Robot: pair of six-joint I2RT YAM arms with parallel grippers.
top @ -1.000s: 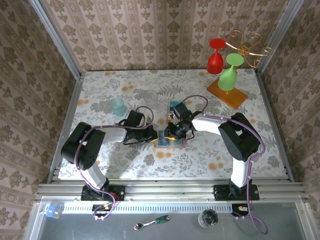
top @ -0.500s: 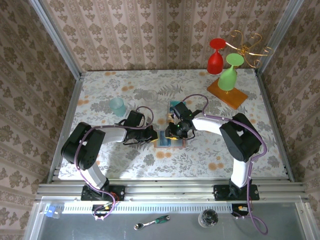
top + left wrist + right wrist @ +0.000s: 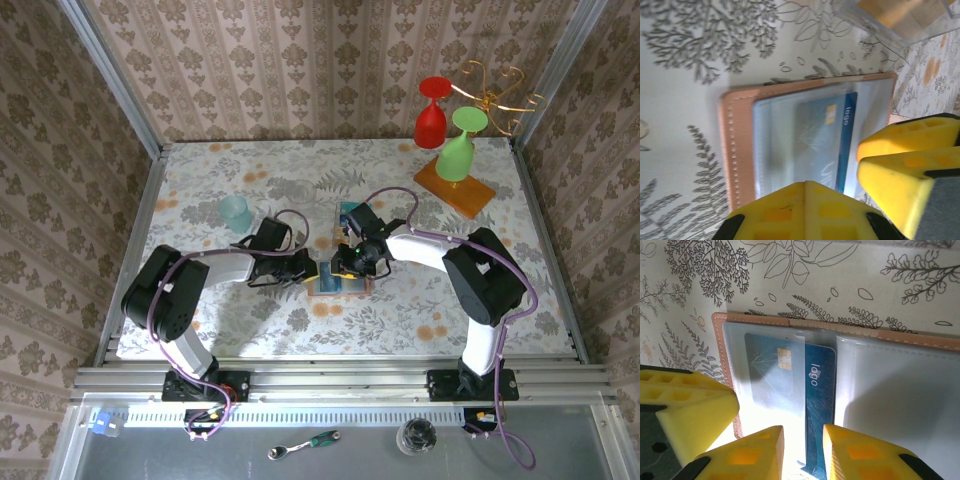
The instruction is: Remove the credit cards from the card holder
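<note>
Card holder [image 3: 345,288] flat, long axis L-R; L tool [image 3: 802,200] pressed together, R tool [image 3: 802,434] spread

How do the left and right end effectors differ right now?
The left end effector is shut; the right end effector is open. The left sits at the card holder edge; the right straddles the blue card at its protruding end. Both have yellow fingers and work at the holder.
</note>
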